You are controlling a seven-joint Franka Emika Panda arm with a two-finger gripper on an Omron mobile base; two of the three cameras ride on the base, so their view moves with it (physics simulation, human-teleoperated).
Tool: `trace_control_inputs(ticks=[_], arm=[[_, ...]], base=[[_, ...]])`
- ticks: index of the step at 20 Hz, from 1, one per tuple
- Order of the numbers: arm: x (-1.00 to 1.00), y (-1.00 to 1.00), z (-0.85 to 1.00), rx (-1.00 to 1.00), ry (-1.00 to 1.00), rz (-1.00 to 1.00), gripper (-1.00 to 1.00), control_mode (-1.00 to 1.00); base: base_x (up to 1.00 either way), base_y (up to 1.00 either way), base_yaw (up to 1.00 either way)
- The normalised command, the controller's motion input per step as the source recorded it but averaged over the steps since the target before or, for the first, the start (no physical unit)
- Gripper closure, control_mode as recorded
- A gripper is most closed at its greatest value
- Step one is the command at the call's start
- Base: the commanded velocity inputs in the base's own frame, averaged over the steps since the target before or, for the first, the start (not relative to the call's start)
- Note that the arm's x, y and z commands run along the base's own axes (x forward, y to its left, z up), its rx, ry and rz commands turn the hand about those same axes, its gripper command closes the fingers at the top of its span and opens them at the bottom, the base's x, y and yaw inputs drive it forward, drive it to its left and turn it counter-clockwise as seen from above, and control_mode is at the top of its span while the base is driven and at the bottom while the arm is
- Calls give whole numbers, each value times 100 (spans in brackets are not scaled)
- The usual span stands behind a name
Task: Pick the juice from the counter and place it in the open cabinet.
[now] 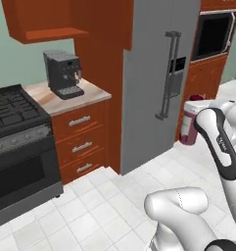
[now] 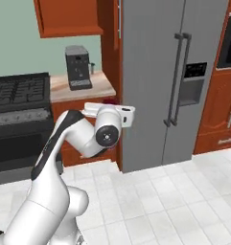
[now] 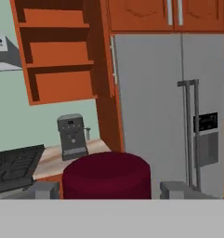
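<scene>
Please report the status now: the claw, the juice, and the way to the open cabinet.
Claw shut on the juice, held up off the floor. Open cabinet ahead, up-left, shelves bare. Coffee machine stands below it; nothing between.

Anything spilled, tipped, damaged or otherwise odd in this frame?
Nothing stands out. The juice is upright in the pincer, capped, with no spill on the floor tiles. The coffee machine stands square on its small counter, the fridge is closed, and the open cabinet looks intact.
</scene>
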Motion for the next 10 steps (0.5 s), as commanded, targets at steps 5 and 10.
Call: trace_control_inputs(ticks=[5, 10], arm=[[0, 0, 0, 0, 0, 0, 100, 100], [0, 0, 0, 0, 0, 0, 100, 100]], base=[[-41, 0, 47], [-35, 0, 45]])
